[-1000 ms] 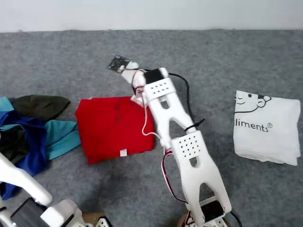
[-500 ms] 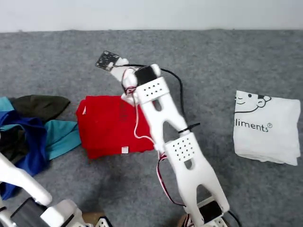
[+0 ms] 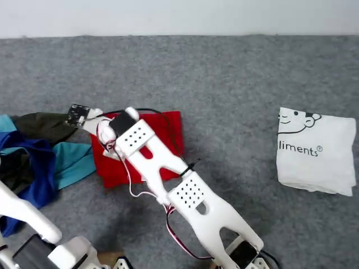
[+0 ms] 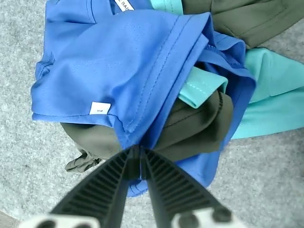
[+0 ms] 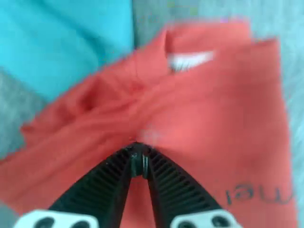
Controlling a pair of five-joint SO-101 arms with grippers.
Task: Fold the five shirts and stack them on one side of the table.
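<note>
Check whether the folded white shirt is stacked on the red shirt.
No, the white shirt lies apart from the red shirt, with bare grey table between them.

Table (image 3: 224, 84): flat top covered in grey carpet-like fabric, backed by a pale wall at the far edge. Lying on it: one folded white shirt (image 3: 317, 151) with dark print, well apart at one side; one red shirt (image 3: 162, 126), partly folded, near the middle. At the opposite side, a loose heap holds a blue shirt (image 3: 33, 168), teal shirt (image 3: 70, 162) and olive shirt (image 3: 42, 126), overlapping, just beside the red one.
</note>
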